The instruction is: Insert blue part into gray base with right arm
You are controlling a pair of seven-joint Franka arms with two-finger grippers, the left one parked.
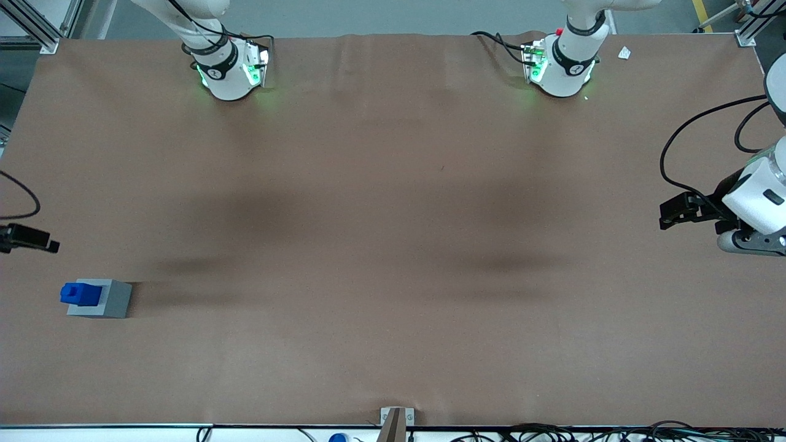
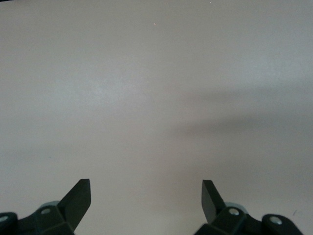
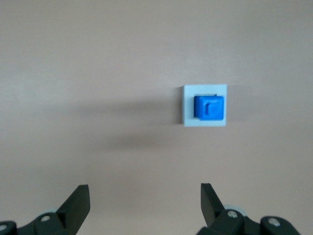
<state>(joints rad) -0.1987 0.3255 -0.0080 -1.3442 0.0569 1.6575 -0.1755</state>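
The blue part (image 1: 77,293) sits in the top recess of the gray base (image 1: 113,302), toward the working arm's end of the table and nearer the front camera than the arm bases. In the right wrist view the blue part (image 3: 209,108) fills the middle of the gray base (image 3: 189,118), its notch facing up. My right gripper (image 3: 144,188) is open and empty, high above the bare table and well apart from the base. In the front view only a black piece of the right arm's wrist (image 1: 31,238) shows at the picture's edge, a little farther from the camera than the base.
Brown table cover (image 1: 393,245) spreads all around the base. The two arm bases (image 1: 230,67) stand along the table edge farthest from the front camera. A small bracket (image 1: 396,420) sits at the near edge.
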